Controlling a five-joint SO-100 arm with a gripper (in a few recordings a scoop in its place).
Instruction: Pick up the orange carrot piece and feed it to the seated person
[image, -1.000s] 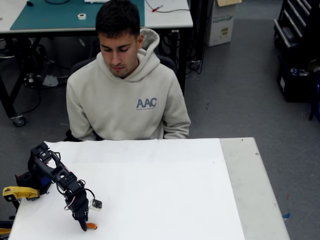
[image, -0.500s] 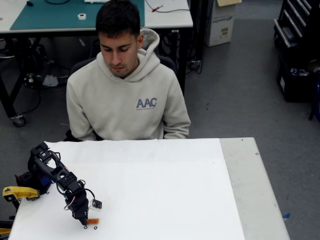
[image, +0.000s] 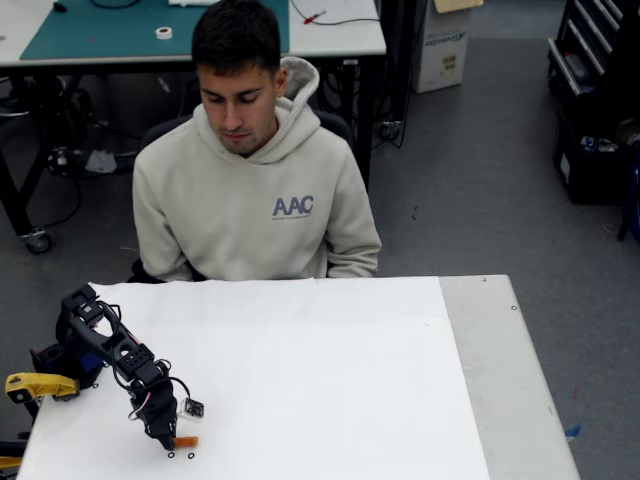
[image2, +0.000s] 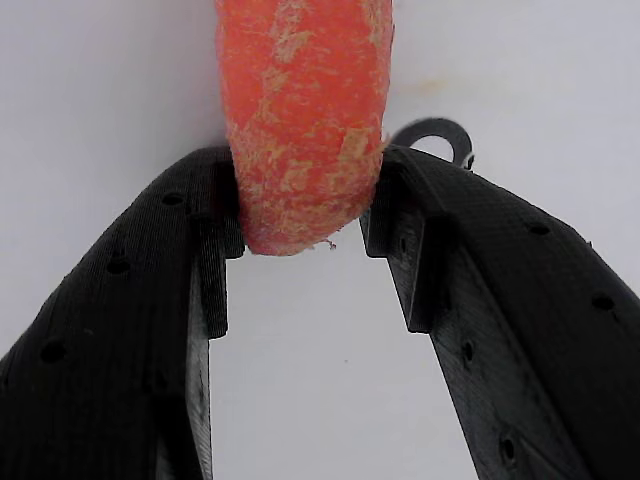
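With jaws clamped tight on the carrot tip, gripper barely off the table: lifting slowly, keeping squeeze steady, then swinging toward the person.

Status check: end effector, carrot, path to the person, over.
Black end effector shut on the small orange carrot piece, low over the white table. Seated person in beige hoodie across the table. Nothing between them.

White-covered table, bare grey strip at right, small black ring marks near front-left edge
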